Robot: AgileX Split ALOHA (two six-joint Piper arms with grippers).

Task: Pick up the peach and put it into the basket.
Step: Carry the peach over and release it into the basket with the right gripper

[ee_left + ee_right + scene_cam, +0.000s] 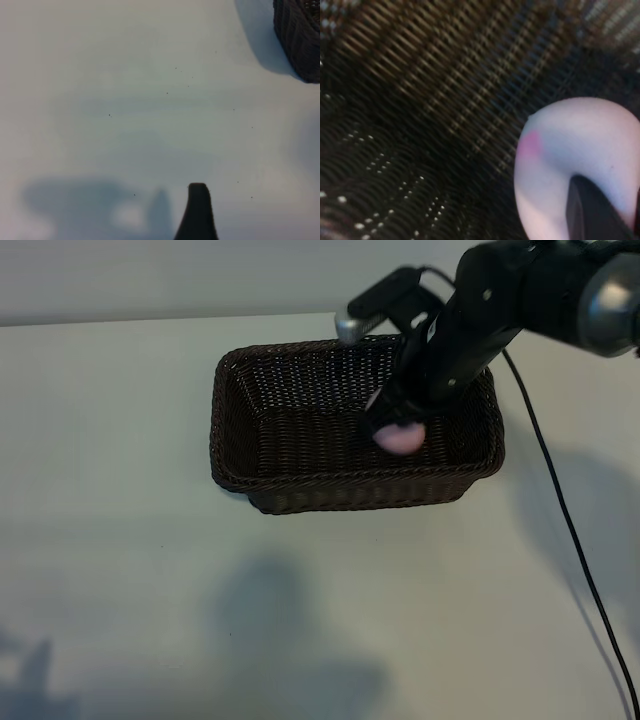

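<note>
Right hand [398, 430] clamped on small round pink smooth peach [400, 437], low inside big dark brown woven wicker basket [300, 495]. Looks light, slick, rolls easy; grip across widest middle. Left hand [198, 210] shut, idle over pale desk [120, 560].

The outside camera looks steeply down from in front of the arms, taking in the pale bench [120, 590] and the whole basket [300, 490]. The left wrist camera looks low across bare bench, sharing just one basket corner [300, 40] with that overview. The right wrist camera sits very close inside the basket, its weave [420, 100] filling the view.
</note>
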